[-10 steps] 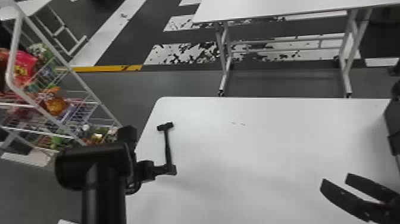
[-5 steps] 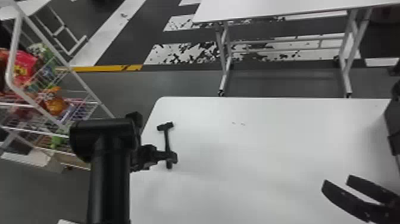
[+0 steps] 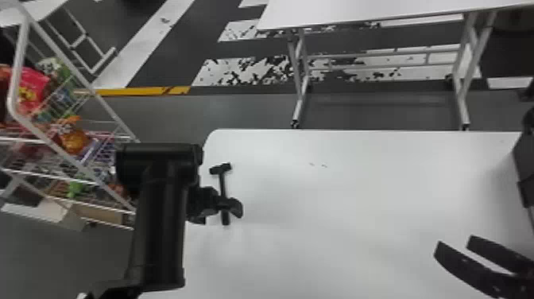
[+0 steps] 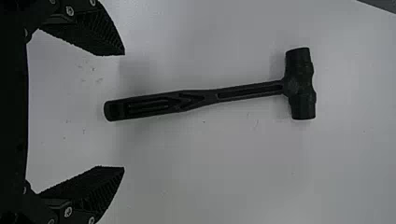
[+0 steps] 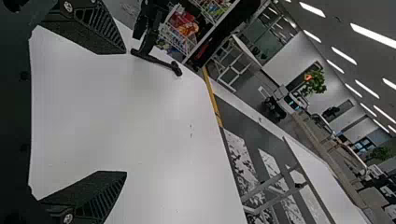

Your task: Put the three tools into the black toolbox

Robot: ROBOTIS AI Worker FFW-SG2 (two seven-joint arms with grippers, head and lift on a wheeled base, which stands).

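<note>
One black double-faced hammer (image 4: 301, 84) lies flat on the white worktop (image 3: 337, 199), over by your left side, its head pointing away from you and its handle towards you. Look at its head: short and stubby, blunt at both ends, pinched slightly at the waist. The handle (image 4: 196, 99) leaves it as a slim neck with a long sunken groove, then broadens into a grip marked with a V-shaped recess and a further long hollow, and finishes in a rounded butt. You have the left claw (image 3: 219, 214) over the grip end, its fingers wide apart; in the left wrist view the butt shows between the fingertips, with a gap to each. Your right claw (image 3: 455, 242) is at the near right, its fingers also apart and holding nothing. At the far right edge you have a black item (image 3: 526, 171), partly cut off.
</note>
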